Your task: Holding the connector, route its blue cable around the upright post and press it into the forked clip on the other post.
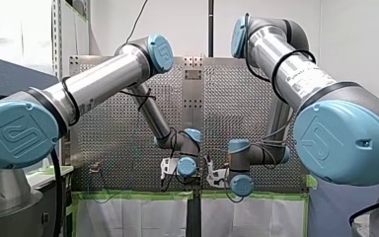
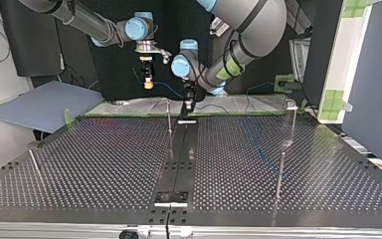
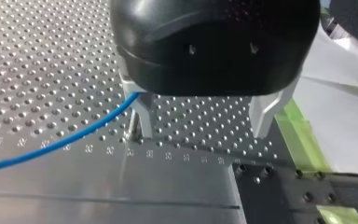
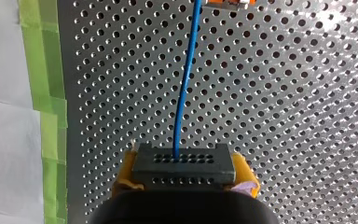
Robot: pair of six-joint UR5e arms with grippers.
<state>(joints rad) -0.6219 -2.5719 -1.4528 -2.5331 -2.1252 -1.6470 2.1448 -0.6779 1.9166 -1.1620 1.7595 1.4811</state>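
My right gripper [image 4: 182, 181] is shut, its yellow pads clamping a black connector [image 4: 182, 167]. The blue cable [image 4: 182, 102] leaves the connector and runs straight ahead over the perforated plate. In the top view my right gripper [image 2: 148, 82] hangs above the table's far edge. My left gripper [image 2: 188, 107] reaches down beside a thin upright post [image 2: 169, 117]. In the left wrist view my left gripper [image 3: 204, 133] is open, with nothing between its metal fingers [image 3: 144, 119]. The blue cable [image 3: 65, 140] meets one finger and vanishes behind the gripper body. A post with a forked clip [image 2: 291, 104] stands at the top view's right.
Two more thin posts [image 2: 280, 174] [image 2: 35, 164] rise from the perforated table [image 2: 104, 164]. Green tape [image 4: 46, 93] lines the plate's edge, with white sheeting beyond. An orange part [image 4: 223, 3] lies at the cable's far end. Black plates [image 2: 171, 197] sit along the table's centre seam.
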